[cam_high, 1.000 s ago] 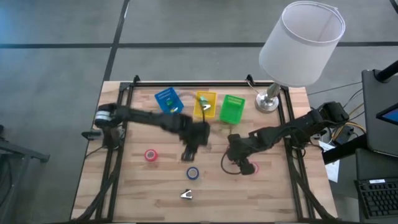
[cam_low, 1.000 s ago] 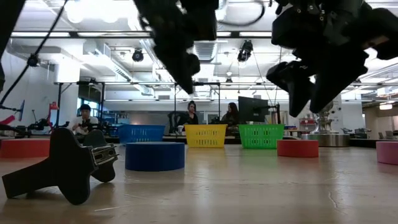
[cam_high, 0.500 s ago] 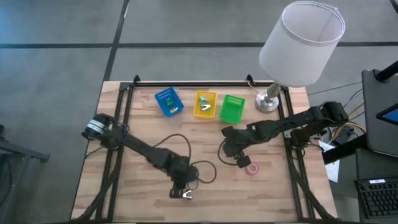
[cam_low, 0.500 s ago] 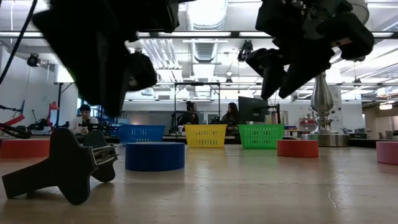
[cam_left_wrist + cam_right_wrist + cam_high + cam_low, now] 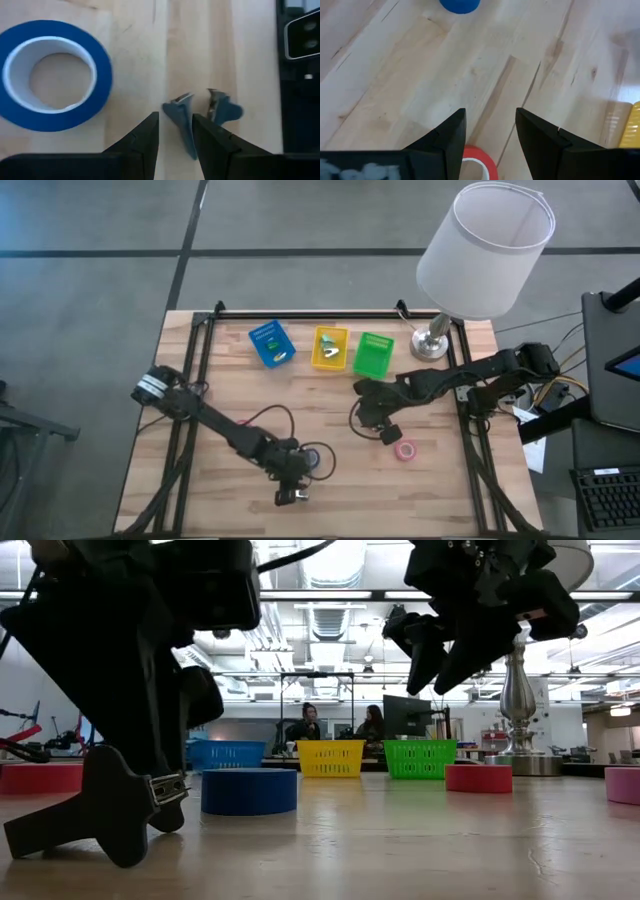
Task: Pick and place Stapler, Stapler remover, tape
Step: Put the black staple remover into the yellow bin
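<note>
We have our left gripper (image 5: 291,496) down at the near edge of the table, its fingers (image 5: 145,142) parted with one blue-grey wing of the stapler remover (image 5: 200,117) between them and nothing clamped yet, so we judge this to be the closing-in step on that item. The blue tape (image 5: 313,459) lies just beside it on the far side, untouched on the wood. Our right gripper (image 5: 388,434) hangs above the table right of centre, its fingers (image 5: 447,137) apart and empty, with the red tape (image 5: 405,450) on the table just near and to the right of it. Two more red rolls show in the low view, one at the left edge (image 5: 40,778) and one at the right edge (image 5: 622,785); the high view shows the right one clearly, the left one partly hidden by our left arm. At the far side stand three bins: the blue bin (image 5: 269,343), the yellow bin (image 5: 331,348) with a pale object already in it that we cannot identify, and the green bin (image 5: 373,355), where we can make out nothing inside. No stapler is visible on the table. We reckon the task is only partly done: the remover and all the tapes we can see are left to place.
</note>
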Robot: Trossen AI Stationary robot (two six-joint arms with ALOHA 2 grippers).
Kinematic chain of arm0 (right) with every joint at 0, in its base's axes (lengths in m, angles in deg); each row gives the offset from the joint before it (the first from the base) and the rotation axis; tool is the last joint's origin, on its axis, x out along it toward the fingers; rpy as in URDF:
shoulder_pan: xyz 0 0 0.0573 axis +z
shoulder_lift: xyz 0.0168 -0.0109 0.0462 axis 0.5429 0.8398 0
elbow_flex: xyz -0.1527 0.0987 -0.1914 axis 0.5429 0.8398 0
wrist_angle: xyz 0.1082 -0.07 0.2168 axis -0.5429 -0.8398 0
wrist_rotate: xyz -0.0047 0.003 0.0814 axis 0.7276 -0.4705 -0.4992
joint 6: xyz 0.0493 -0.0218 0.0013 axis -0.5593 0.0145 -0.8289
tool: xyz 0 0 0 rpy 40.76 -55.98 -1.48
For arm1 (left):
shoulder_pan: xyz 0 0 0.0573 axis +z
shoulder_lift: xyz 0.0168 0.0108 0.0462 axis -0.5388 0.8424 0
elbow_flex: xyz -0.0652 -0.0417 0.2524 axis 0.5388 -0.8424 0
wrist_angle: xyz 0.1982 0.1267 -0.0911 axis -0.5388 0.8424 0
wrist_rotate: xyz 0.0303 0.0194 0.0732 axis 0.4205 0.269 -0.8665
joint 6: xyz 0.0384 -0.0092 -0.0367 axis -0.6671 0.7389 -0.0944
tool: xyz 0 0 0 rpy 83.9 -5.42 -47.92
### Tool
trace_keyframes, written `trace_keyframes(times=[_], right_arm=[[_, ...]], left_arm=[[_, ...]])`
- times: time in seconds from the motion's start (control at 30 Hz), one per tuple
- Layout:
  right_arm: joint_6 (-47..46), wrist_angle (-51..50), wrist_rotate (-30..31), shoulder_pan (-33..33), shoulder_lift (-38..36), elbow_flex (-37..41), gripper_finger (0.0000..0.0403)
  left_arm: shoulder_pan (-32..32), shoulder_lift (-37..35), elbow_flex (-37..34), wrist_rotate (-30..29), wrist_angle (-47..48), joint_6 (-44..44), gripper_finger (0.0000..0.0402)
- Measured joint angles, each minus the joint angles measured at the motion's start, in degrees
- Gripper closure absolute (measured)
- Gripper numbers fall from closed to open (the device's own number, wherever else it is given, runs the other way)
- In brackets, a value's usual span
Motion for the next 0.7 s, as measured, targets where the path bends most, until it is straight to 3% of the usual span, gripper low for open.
trace_keyframes(times=[0.7], right_arm=[[-1.55, -0.4, -0.02, 0.0, 0.0, 0.0, 0.0234]], left_arm=[[-2.71, 3.25, -0.47, -3.56, -5.16, 0.58, 0.0282]])
